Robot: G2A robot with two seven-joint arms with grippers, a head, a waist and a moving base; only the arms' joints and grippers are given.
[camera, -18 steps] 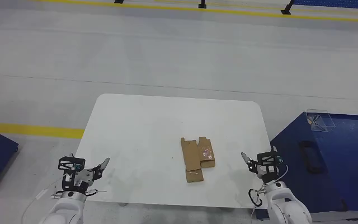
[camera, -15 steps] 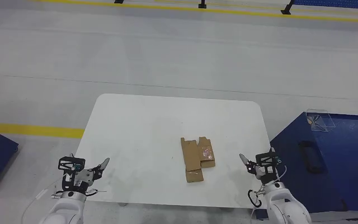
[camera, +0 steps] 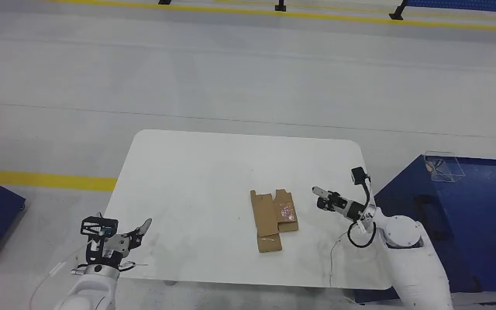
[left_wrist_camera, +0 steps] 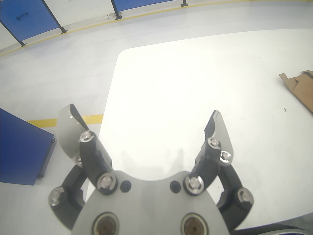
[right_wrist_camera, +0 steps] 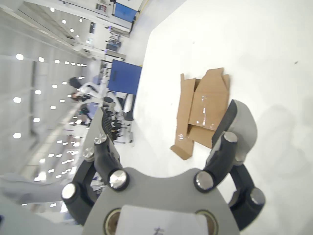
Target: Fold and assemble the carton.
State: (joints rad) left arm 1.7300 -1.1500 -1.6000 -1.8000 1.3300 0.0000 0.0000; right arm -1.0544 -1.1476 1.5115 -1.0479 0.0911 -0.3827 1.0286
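While the white bench (camera: 194,170) carries the carton (camera: 273,219) lying flat near its middle, we judge folding not yet begun. Our right pincer (camera: 318,192) hovers near it, spread and empty, and our left pincer (left_wrist_camera: 143,110), likewise spread, sits at the bench's near corner. Next we must grip a flap.

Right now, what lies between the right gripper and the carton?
Just bare table between the right gripper and the flat carton, as the top view shows.
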